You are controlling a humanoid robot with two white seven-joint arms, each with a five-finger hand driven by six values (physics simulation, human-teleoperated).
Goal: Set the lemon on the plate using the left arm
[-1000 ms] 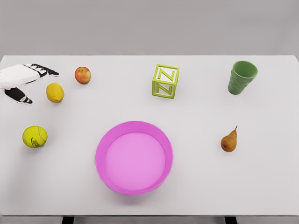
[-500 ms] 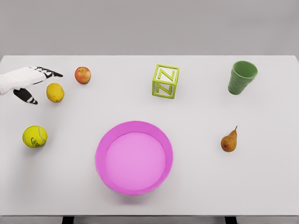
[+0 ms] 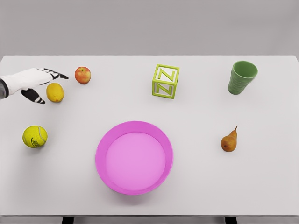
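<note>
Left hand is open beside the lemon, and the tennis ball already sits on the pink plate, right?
Not quite. The head view shows the tennis ball on the table, left of the pink plate, which holds nothing. The left hand is indeed open beside the lemon.

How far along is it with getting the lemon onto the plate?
Early stage. Done: the left robot hand has reached the lemon, fingers open around it. In hand: nothing yet; the lemon sits on the table, ungrasped. Left: close on it, lift, carry it to the pink plate, which holds nothing, and release.
</note>
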